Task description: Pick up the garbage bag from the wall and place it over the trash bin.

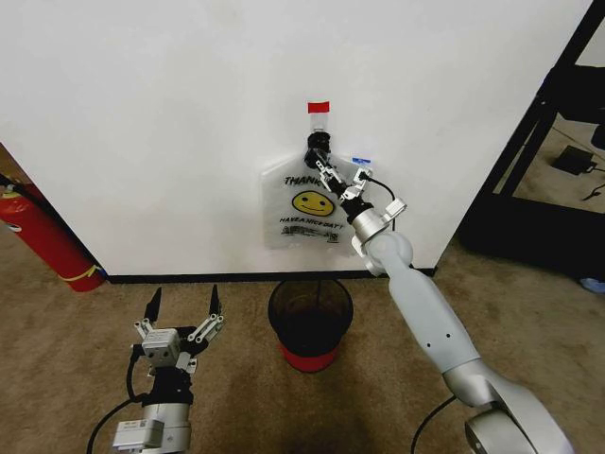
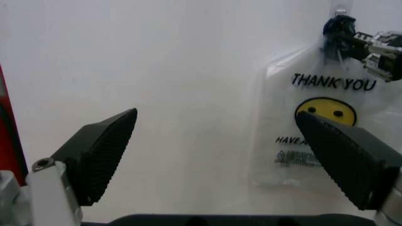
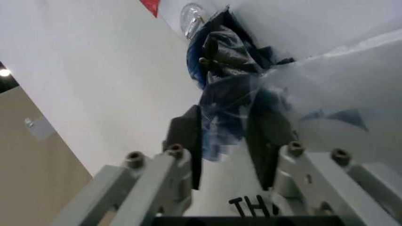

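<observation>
The garbage bag hangs flat on the wall from a hook below a piece of red tape, directly above the trash bin on the carpet. The right arm reaches up and forward to the bag's gathered top, and the right gripper is closing its fingers on this bunched blue-taped plastic just under the hook. The left gripper waits low above the carpet, left of the bin, pointing at the wall with its fingers wide apart.

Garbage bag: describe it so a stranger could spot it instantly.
On the white wall, below a red tape mark, hangs the garbage bag, above the black mesh trash bin. It alone bears a yellow smiley and "THANK YOU", with the right gripper at its top.
</observation>
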Motion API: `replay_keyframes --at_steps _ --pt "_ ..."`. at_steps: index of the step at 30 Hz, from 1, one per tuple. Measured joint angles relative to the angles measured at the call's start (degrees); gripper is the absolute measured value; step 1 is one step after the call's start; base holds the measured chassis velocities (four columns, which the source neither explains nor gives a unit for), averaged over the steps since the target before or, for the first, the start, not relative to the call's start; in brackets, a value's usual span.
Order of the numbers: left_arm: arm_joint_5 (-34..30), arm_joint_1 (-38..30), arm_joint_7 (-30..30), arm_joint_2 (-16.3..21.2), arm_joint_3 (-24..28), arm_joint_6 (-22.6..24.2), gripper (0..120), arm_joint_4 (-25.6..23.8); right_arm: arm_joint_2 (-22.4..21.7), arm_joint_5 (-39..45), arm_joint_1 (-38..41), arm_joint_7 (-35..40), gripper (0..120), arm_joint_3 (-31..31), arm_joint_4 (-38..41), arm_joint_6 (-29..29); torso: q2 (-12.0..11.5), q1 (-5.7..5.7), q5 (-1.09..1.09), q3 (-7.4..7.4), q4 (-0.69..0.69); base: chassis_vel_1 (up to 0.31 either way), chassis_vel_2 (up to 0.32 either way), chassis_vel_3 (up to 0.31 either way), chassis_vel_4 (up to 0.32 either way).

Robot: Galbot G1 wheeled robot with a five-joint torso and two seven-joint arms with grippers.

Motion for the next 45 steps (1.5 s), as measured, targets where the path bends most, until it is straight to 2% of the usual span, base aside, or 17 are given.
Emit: replay_keyframes --at_steps 5,7,15,22,28,35,45 --pt "-0.1 0.0 0.0 0.0 0.1 0.0 99 -0.1 0.0 0.0 0.0 0.3 1 0.1 -0.1 0.4 0.0 0.00 0.00 0.00 0.00 0.000 0.000 0.000 0.000" --pt "-0.1 0.0 0.0 0.0 0.1 0.0 99 -0.1 0.0 0.0 0.0 0.4 0 0.1 -0.1 0.5 0.0 0.00 0.00 0.00 0.00 0.000 0.000 0.000 0.000" --pt "0.1 0.0 -0.3 -0.1 0.7 0.0 99 0.7 -1.5 0.2 -1.7 0.7 0 0.0 1.9 0.9 0.0 0.00 0.00 0.00 0.01 0.000 0.000 0.000 0.000" --pt "-0.2 -0.6 -0.5 0.4 0.8 0.1 99 1.1 -5.1 0.3 -6.4 1.3 0 -0.5 9.2 1.1 0.0 0.00 0.01 0.00 0.01 0.000 0.000 0.000 0.000" --pt "-0.4 -1.2 -0.7 0.5 1.4 0.2 99 1.4 -8.7 -1.3 -14.4 1.4 0 0.4 17.0 1.1 0.0 0.00 0.01 -0.01 0.00 0.000 0.000 0.000 0.000" --pt "-0.4 -2.0 -0.7 0.9 2.0 0.4 99 2.3 -10.2 -3.5 -22.5 1.3 0 1.7 23.4 1.2 0.0 0.00 0.00 -0.01 0.00 0.000 0.000 0.000 0.000" --pt "-0.5 -2.7 -0.7 1.3 2.8 0.6 99 2.9 -11.2 -7.3 -29.2 0.4 0 3.1 27.6 2.2 0.0 0.00 0.00 -0.01 0.00 0.000 0.000 0.000 0.000"
